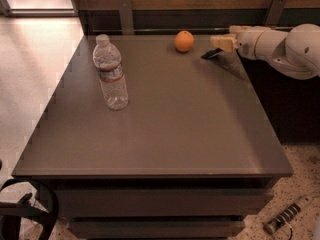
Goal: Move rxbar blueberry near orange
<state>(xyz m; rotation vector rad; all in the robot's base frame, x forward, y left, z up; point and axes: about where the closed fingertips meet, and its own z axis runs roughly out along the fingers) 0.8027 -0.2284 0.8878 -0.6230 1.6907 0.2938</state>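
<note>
The orange (184, 41) sits on the dark table (165, 119) near its far edge. The rxbar blueberry (212, 54) shows as a dark flat wrapper just right of the orange, low at the table surface. My gripper (220, 42) reaches in from the right on its white arm and is directly above and slightly right of the bar. The bar rests on the table and is not held by the gripper.
A clear water bottle (110, 73) stands upright on the left part of the table. A wall with metal brackets (125, 15) runs behind the far edge. A black cable (30, 209) and a small tool (286, 215) lie on the floor.
</note>
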